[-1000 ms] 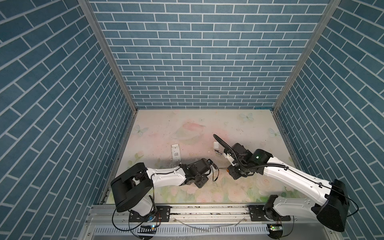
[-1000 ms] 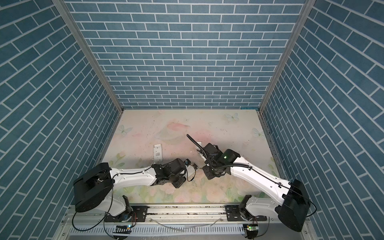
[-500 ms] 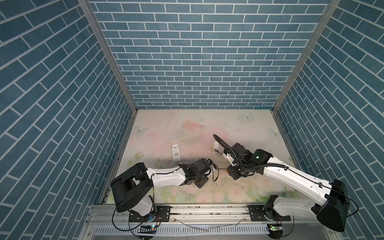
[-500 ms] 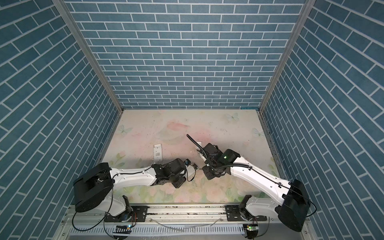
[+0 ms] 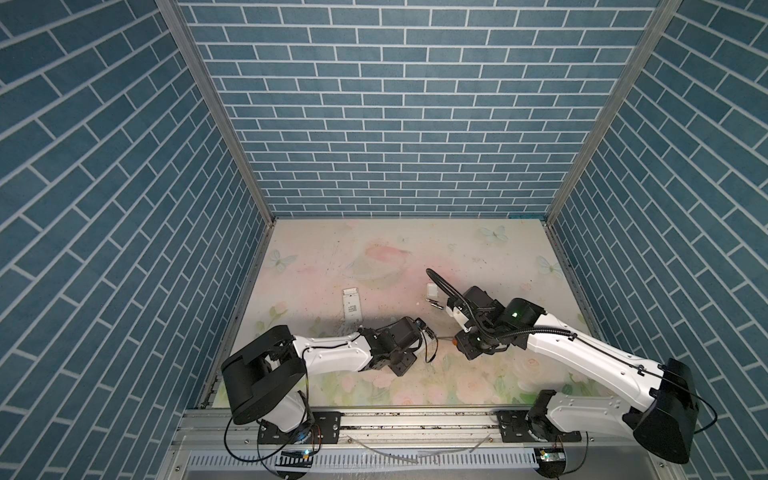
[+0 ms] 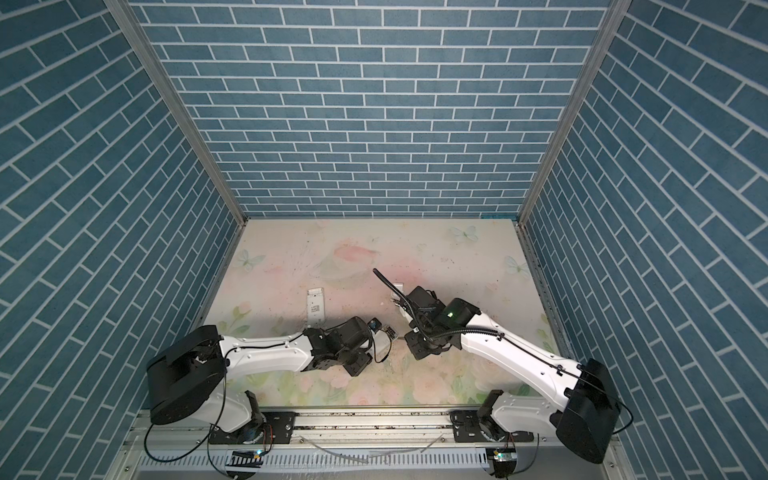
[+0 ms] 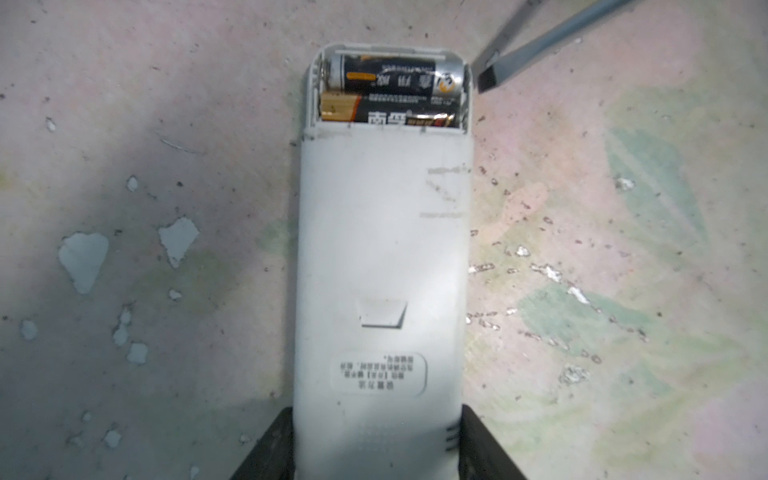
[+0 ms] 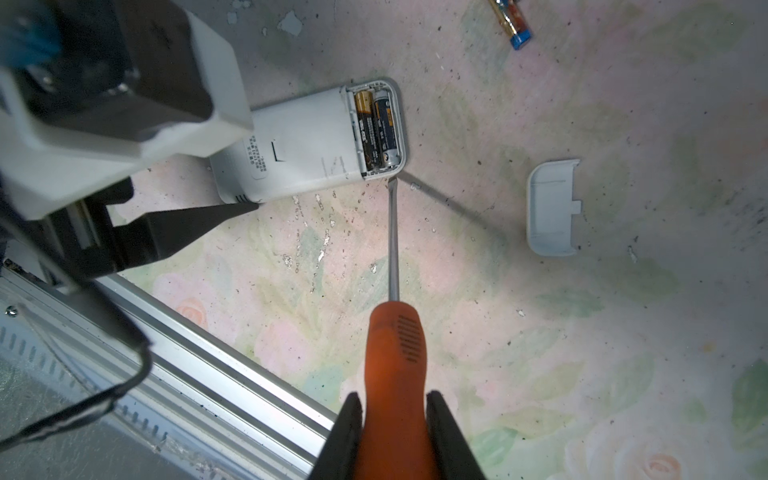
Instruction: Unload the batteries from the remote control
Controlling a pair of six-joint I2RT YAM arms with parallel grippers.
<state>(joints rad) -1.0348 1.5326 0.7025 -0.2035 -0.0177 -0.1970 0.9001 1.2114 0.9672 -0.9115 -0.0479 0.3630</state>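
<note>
Our right tool [image 8: 397, 432] is clamped on the orange plastic handle of a flat-bladed steel screwdriver [image 8: 395, 345]. The screwdriver's tip sits just beside the open end of the slim white plastic remote control [image 7: 380, 249]. Our left tool [image 7: 376, 449] grips the opposite end by its sides, holding it flat on the floral-printed desk [image 7: 623, 291].

The small white plastic battery cover [image 8: 550, 208] lies apart, so opening is done. Two black-and-gold cylindrical batteries [image 7: 390, 79] sit side by side in the compartment, and prying them out is left. A gold, blue-tipped cylinder [image 8: 513, 25] nearby may be a loose battery.

Both arms reach low, meeting mid-desk.
</note>
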